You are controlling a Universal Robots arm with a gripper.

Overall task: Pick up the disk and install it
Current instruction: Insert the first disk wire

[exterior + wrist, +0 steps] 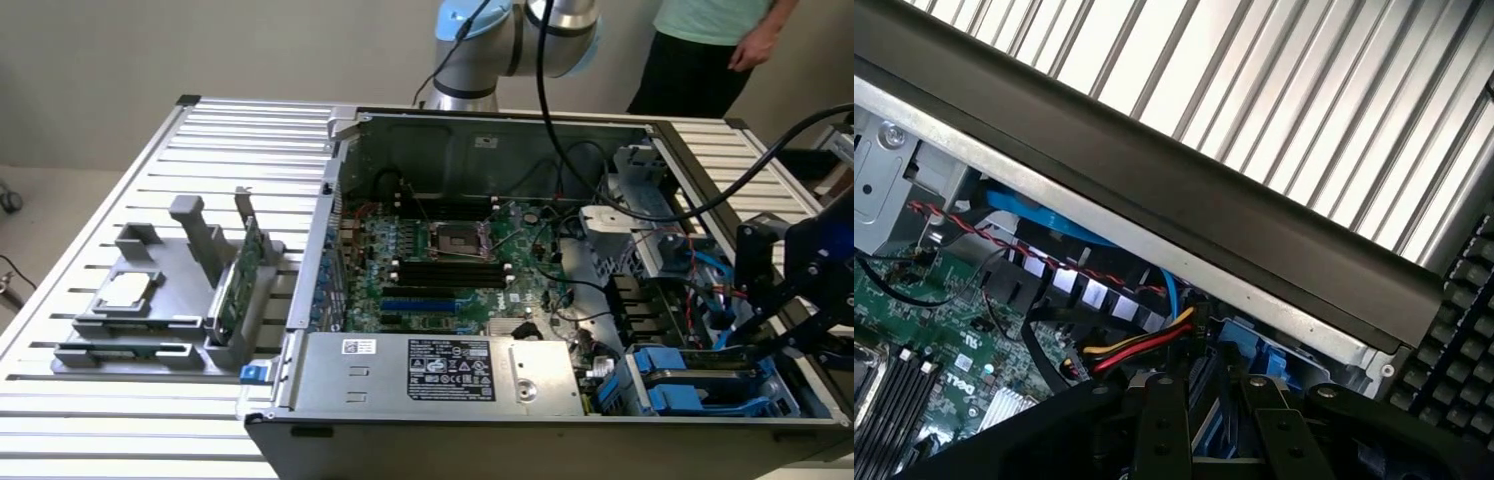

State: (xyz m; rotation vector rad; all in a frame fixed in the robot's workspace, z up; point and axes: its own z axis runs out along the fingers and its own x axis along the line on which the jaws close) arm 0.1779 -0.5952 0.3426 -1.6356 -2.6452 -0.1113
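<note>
Most of the job looks done, judging by where things lie: the flat silver-grey disk in its blue plastic carrier (683, 376) lies down in the drive bay at the near corner of the open black-and-grey metal computer case (534, 452), on the exterior view's right. It is well apart from the grey plastic holding fixture (150, 318) on the slatted aluminium table (134, 190) at the exterior view's left. The black gripper (1209, 428) hangs just over that bay, close above the blue plastic. I cannot tell whether its fingers are clamped on the carrier or merely stand beside it, so whether the disk is fully seated or only partly slid in is left open. As for containers, the case holds a green motherboard (441, 265) across its floor, a silver box-shaped power supply (441, 372) with a white and black label along the near wall, and red, yellow, black and blue cables by the bay. The fixture holds a small square silver chip (127, 290) lying flat and a thin green circuit card (248, 275) standing on edge.
</note>
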